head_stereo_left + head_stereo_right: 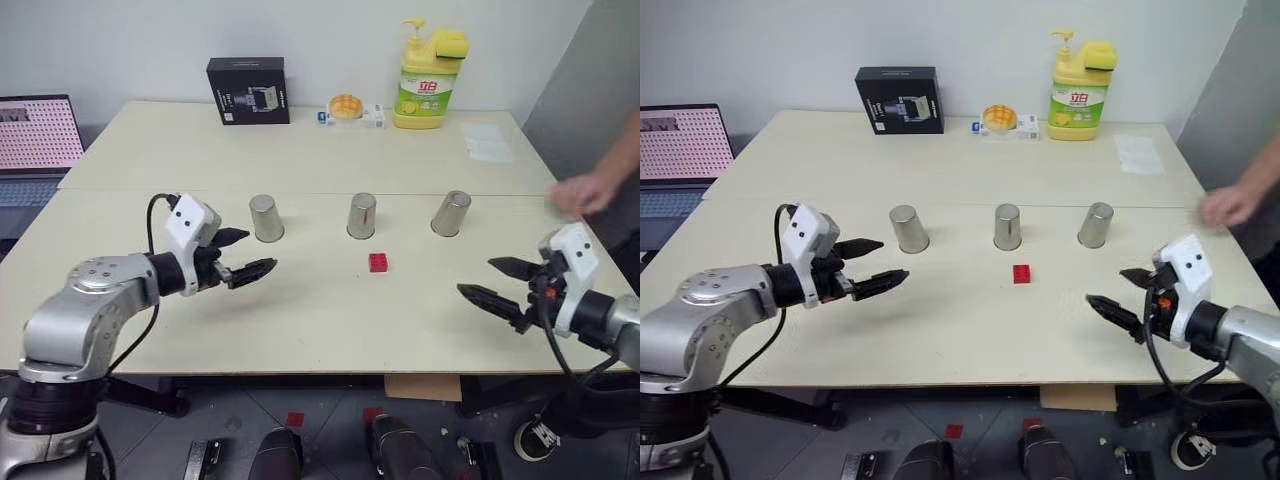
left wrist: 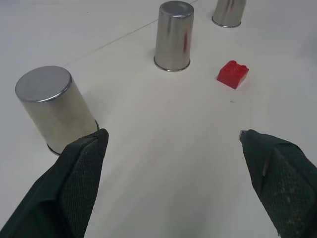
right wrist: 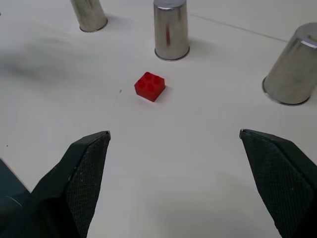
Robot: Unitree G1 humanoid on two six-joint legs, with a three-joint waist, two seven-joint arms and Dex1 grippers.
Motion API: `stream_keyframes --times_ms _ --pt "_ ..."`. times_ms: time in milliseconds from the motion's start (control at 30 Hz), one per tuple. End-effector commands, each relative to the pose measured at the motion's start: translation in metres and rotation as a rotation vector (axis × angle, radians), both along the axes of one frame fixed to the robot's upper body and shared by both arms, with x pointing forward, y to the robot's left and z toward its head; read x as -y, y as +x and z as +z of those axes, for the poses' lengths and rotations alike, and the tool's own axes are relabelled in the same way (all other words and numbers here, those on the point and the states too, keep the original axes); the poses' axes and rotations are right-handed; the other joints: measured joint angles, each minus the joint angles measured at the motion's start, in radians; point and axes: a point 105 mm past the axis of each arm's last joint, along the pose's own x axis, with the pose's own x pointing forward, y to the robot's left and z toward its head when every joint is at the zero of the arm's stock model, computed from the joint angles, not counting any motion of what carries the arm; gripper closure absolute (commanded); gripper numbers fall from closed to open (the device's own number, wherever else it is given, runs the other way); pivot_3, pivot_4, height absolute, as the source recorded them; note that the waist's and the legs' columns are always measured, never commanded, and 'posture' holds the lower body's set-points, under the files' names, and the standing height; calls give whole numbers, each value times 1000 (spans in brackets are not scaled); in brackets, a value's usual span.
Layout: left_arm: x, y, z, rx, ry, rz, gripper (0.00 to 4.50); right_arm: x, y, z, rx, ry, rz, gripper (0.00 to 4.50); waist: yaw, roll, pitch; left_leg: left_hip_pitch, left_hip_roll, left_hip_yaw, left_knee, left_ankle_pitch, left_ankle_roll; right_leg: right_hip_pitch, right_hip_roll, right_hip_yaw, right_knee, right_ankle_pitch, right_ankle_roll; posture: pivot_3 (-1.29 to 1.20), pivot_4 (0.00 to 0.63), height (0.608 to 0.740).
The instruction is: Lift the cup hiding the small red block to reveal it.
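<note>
Three alike silvery cups stand upside down in a row across the table: a left one (image 1: 266,218), a middle one (image 1: 362,216) and a right one (image 1: 451,213). The small red block (image 1: 379,262) lies uncovered on the table just in front of the middle cup (image 3: 171,29); no cup hides it. My left gripper (image 1: 255,252) hovers open in front of the left cup (image 2: 54,109), with nothing between its fingers. My right gripper (image 1: 477,277) is open and empty near the table's front right, pointing toward the block (image 3: 150,86).
A person's hand (image 1: 580,195) reaches in over the table's right edge, near the right cup. At the back stand a black box (image 1: 248,90), a yellow soap bottle (image 1: 428,85) and a small orange item (image 1: 345,106). A laptop (image 1: 35,135) sits far left.
</note>
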Motion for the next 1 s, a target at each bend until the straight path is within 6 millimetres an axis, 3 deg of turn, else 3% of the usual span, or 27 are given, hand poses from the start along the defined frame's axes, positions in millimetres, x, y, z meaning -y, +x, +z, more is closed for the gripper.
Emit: stream_keyframes --times_ms 33,1000 --pt "-3 0 12 43 4 -11 0 0 2 11 37 14 3 49 0 0 0 0 0 0 0 0 0 0 0 0 0 0 0 0 150 740" --pt "1 5 6 65 26 -11 0 -10 5 10 46 38 1 49 3 0 0 -1 0 0 0 0 0 0 0 0 0 0 0 0 150 740"
